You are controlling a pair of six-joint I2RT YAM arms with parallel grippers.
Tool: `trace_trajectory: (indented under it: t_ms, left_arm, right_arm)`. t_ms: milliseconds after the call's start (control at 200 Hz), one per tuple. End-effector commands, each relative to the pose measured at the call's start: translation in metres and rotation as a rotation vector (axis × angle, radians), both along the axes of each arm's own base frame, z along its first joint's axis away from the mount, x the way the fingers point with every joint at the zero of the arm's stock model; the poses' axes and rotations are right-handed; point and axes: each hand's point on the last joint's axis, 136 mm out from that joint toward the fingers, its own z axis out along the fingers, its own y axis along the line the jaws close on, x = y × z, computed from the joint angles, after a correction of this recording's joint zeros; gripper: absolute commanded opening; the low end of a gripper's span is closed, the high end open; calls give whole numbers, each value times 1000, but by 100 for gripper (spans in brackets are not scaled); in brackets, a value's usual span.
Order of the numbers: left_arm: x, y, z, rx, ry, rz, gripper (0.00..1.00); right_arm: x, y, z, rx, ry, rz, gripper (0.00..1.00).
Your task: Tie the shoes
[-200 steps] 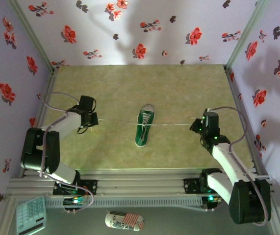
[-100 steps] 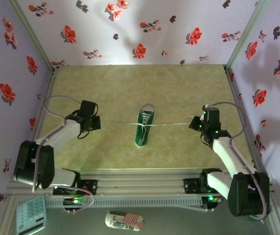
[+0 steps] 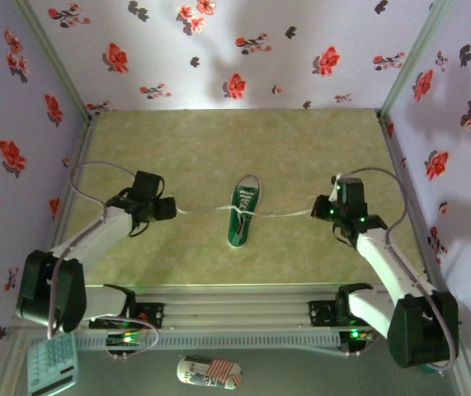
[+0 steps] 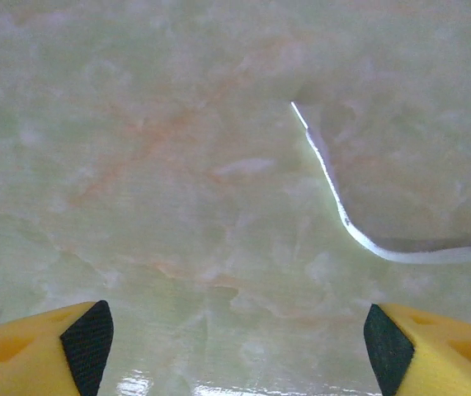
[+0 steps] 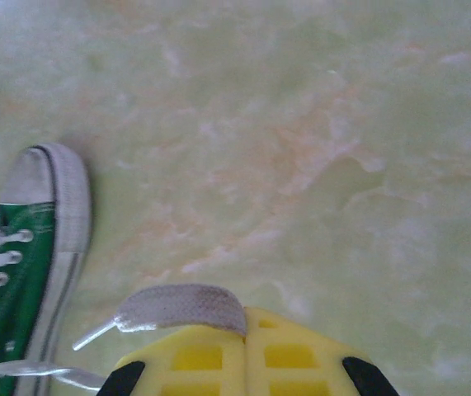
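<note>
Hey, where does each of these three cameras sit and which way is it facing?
Top external: above and behind the arm bases, looking down on the table, the green sneaker and both arms, left fingers and right fingers flanking it.
Left wrist: on the left arm, looking down at the loose left lace end; its open yellow fingers at the bottom corners.
Right wrist: on the right arm, looking toward the sneaker's toe; its fingers shut on the right lace end.
Shared: top external and right wrist both show the sneaker.
</note>
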Motion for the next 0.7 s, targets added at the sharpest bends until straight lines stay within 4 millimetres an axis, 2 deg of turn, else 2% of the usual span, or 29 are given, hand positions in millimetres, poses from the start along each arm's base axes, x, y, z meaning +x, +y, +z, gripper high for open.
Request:
trace_trajectory:
  t_ms: [0, 85, 140, 250, 370, 530, 695]
  left_arm:
    - [12, -8, 32, -5, -91, -66, 84]
    - [19, -27, 47, -50, -149, -145, 84]
    - [22, -49, 57, -89, -188, -225, 84]
    - [21, -102, 75, -122, -265, -407, 84]
    - [18, -158, 84, -166, -306, -581, 83]
    - [18, -223, 81, -194, -301, -753, 82]
    - [16, -268, 66, -196, -268, -863, 81]
  right_arm:
    - [10, 22, 49, 74, -134, 94, 0]
    - [13, 28, 65, 91, -165, 116, 0]
    - [14, 32, 73, 107, -177, 131, 0]
    - [17, 44, 94, 182, -223, 171, 0]
    - [19, 55, 114, 277, -237, 186, 0]
    - [23, 70, 142, 409, -265, 222, 0]
    - [26, 77, 165, 492, -303, 236, 0]
